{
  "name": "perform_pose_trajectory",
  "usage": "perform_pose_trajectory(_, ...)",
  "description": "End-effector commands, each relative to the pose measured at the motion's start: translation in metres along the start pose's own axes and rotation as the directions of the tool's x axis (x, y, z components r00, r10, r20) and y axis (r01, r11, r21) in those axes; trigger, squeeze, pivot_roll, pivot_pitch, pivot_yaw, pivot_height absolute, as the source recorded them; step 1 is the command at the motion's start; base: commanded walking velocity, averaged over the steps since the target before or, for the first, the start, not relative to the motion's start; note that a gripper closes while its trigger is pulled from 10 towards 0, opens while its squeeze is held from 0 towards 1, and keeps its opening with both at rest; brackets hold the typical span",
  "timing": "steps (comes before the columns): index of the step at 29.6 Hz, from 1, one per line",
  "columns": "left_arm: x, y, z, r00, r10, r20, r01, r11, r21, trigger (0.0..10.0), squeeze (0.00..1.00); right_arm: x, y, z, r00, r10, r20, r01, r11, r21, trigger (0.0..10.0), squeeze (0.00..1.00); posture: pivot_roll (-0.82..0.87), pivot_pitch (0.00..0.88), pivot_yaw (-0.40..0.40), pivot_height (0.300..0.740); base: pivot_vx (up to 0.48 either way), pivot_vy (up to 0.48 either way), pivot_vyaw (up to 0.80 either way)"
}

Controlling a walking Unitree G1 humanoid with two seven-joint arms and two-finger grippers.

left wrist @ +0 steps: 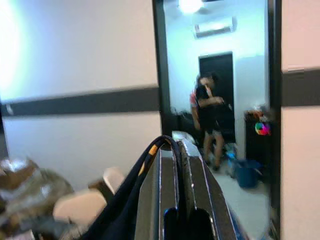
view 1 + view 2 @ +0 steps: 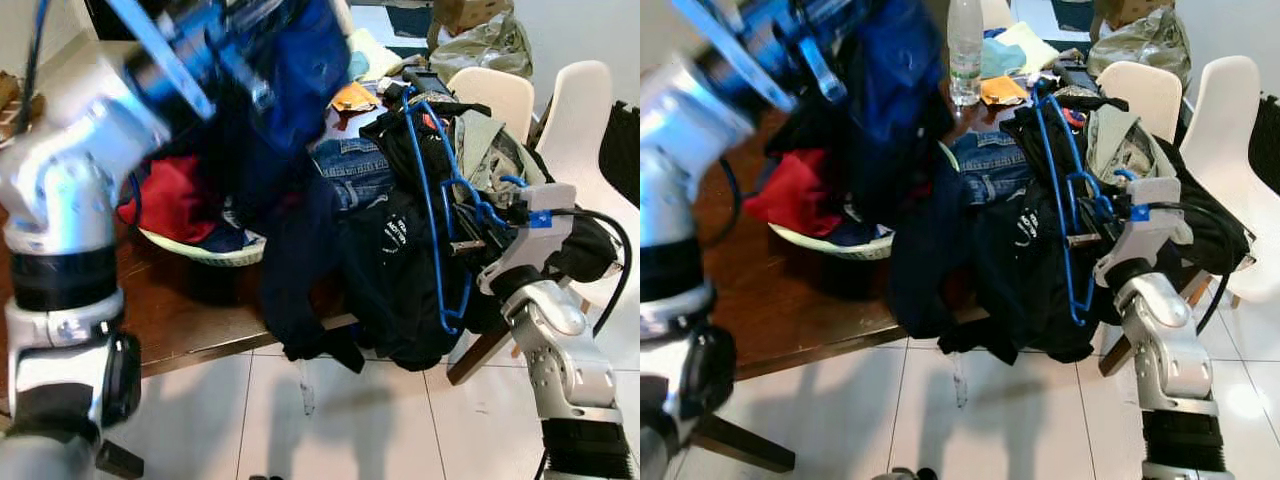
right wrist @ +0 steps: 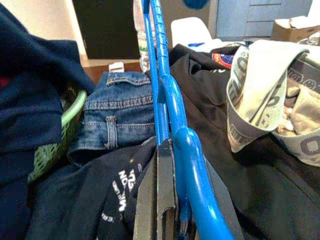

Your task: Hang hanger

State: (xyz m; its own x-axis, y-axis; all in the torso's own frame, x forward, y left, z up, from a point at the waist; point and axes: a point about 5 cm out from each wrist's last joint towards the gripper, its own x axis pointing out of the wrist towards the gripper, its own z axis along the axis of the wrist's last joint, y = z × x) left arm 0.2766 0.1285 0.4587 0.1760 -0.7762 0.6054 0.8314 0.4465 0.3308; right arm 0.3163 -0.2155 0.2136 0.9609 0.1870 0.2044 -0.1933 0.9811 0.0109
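right gripper, closest to the lens, has its two black fingers pressed together on the blue hanger, holding it upright just in front of the heap of dark clothes at the wooden table's edge. beside the hanger, on that heap, lie folded jeans and a grey-green garment. left gripper, raised high over the table, is pinched together on a navy garment that hangs down past the green basket.
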Motion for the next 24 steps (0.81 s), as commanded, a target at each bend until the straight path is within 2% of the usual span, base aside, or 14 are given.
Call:
perform_pose_trajectory(1,0.003,0.005,0.018,0.999,-0.006,0.047,0.005,1.0,0.02,0.0,0.0,0.0,-0.003,0.0,1.0,-0.014,0.014,0.014,1.0,0.003,10.0,0.0,0.12,0.107,0.03,0.74,0.0,0.0,0.0)
perform_pose_trajectory(2,0.01,0.01,0.032,0.996,0.01,0.092,-0.011,1.0,0.016,0.0,0.0,0.0,-0.002,0.0,1.0,-0.015,0.016,0.015,1.0,0.005,10.0,0.0,0.12,0.104,0.031,0.74,0.0,0.0,0.0)
perform_pose_trajectory(4,0.01,0.01,0.032,0.996,0.01,0.092,-0.011,1.0,0.016,0.0,0.0,0.0,-0.002,0.0,1.0,-0.015,0.016,0.015,1.0,0.005,10.0,0.0,0.12,0.104,0.031,0.74,0.0,0.0,0.0)
perform_pose_trajectory(5,0.016,0.015,0.05,0.989,0.028,0.149,-0.03,0.999,0.013,0.0,0.0,0.001,-0.002,0.0,1.0,-0.016,0.018,0.016,1.0,0.006,10.0,0.0,0.12,0.104,0.032,0.74,0.0,0.0,0.0)
perform_pose_trajectory(6,0.016,0.015,0.05,0.989,0.028,0.149,-0.03,0.999,0.013,0.0,0.0,0.001,-0.002,0.0,1.0,-0.016,0.018,0.016,1.0,0.006,10.0,0.0,0.12,0.104,0.032,0.74,0.0,0.0,0.0)
perform_pose_trajectory(8,0.023,0.021,0.081,0.962,0.071,0.264,-0.07,0.997,-0.013,0.0,0.0,0.002,-0.002,0.0,1.0,-0.021,0.022,0.02,1.0,0.009,10.0,0.0,0.13,0.103,0.037,0.74,0.0,0.0,0.0)
perform_pose_trajectory(13,0.018,0.025,0.095,0.943,0.123,0.311,-0.116,0.992,-0.04,0.0,0.0,0.001,-0.002,0.0,0.999,-0.026,0.022,0.026,1.0,0.011,10.0,0.0,0.13,0.109,0.038,0.74,0.0,0.0,0.0)
perform_pose_trajectory(15,0.004,0.034,0.09,0.936,0.207,0.285,-0.198,0.978,-0.062,0.0,0.0,0.001,-0.001,-0.002,1.0,-0.024,0.017,0.024,1.0,0.014,10.0,0.0,0.13,0.115,0.038,0.74,0.0,0.0,0.0)
perform_pose_trajectory(17,0.004,0.034,0.09,0.936,0.207,0.285,-0.198,0.978,-0.062,0.0,0.0,0.001,-0.001,-0.002,1.0,-0.024,0.017,0.024,1.0,0.014,10.0,0.0,0.13,0.115,0.038,0.74,0.0,0.0,0.0)
perform_pose_trajectory(18,-0.008,0.041,0.083,0.932,0.264,0.249,-0.26,0.964,-0.05,0.0,0.0,0.001,0.0,-0.003,1.0,-0.019,0.014,0.019,1.0,0.016,10.0,0.0,0.13,0.12,0.037,0.74,0.0,0.0,0.0)
perform_pose_trajectory(21,-0.018,0.047,0.075,0.923,0.319,0.215,-0.32,0.947,-0.035,0.0,0.0,0.001,0.002,-0.004,1.0,-0.014,0.011,0.013,1.0,0.018,10.0,0.0,0.13,0.12,0.037,0.74,0.0,0.0,0.0)
perform_pose_trajectory(22,-0.037,0.06,0.059,0.891,0.426,0.159,-0.428,0.904,-0.02,0.0,0.0,0.001,0.003,-0.006,1.0,-0.006,0.006,0.006,1.0,0.016,10.0,0.0,0.13,0.125,0.036,0.74,0.0,0.0,0.0)
perform_pose_trajectory(23,-0.037,0.06,0.059,0.891,0.426,0.159,-0.428,0.904,-0.02,0.0,0.0,0.001,0.003,-0.006,1.0,-0.006,0.006,0.006,1.0,0.016,10.0,0.0,0.13,0.125,0.036,0.74,0.0,0.0,0.0)
perform_pose_trajectory(24,-0.059,0.071,0.043,0.843,0.529,0.098,-0.532,0.846,0.006,0.0,0.0,0.0,0.004,-0.006,1.0,0.0,0.002,0.0,1.0,0.015,10.0,0.0,0.12,0.132,0.033,0.74,0.0,0.0,0.0)
